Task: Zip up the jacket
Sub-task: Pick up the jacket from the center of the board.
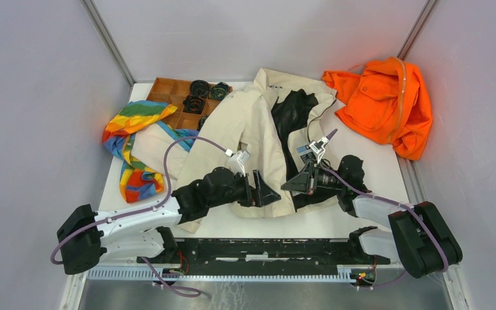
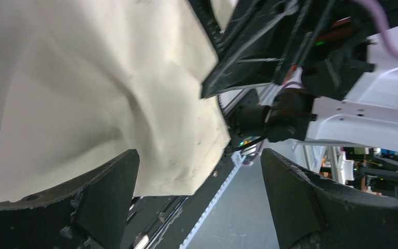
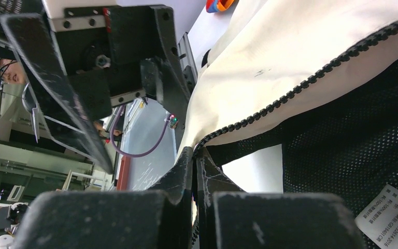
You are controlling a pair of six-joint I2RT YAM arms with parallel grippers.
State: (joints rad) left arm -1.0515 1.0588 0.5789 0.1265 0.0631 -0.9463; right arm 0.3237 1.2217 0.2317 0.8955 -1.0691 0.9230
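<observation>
Lying unzipped, the cream jacket shows black mesh lining; right tool pinches its zipper edge, left tool spread.

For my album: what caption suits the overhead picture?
Zipping up: right gripper pinches the unzipped jacket, left gripper hovers open.

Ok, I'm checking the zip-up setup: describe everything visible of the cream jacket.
The jacket is cream woven-looking cloth, lying open on the white table, collar away from the arms. Black mesh lining shows, with a white label; black zipper teeth edge the panel. The right gripper is shut on that edge near the hem; the open left gripper sits near the same panel's hem.
</observation>
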